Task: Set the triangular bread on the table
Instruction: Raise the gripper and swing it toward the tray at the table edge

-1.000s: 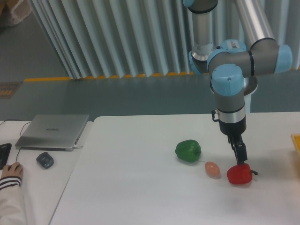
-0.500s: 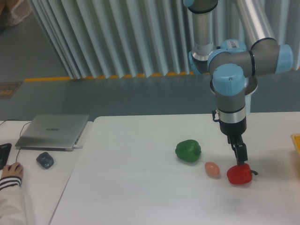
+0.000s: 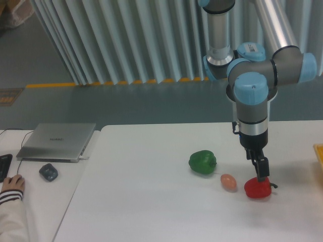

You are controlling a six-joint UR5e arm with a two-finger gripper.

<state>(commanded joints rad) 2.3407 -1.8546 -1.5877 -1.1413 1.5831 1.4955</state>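
The triangular bread is out of view. The white table [image 3: 151, 201] fills the lower part of the camera view. My gripper [image 3: 262, 173] hangs high above the red bell pepper [image 3: 258, 188], its dark fingers pointing down at the pepper's top. The fingers appear as a single narrow dark shape, so I cannot tell whether they are open or shut. Nothing shows between them.
A green bell pepper [image 3: 203, 162] and a small peach egg [image 3: 228, 182] lie left of the red pepper. A yellow object's edge [image 3: 319, 153] shows at the far right. On the adjoining desk sit a grey laptop [image 3: 58, 141] and mouse [image 3: 48, 172], with a person's hand [image 3: 11, 184].
The arm and gripper have shifted slightly to the right over the red pepper. The objects on the table have not moved.
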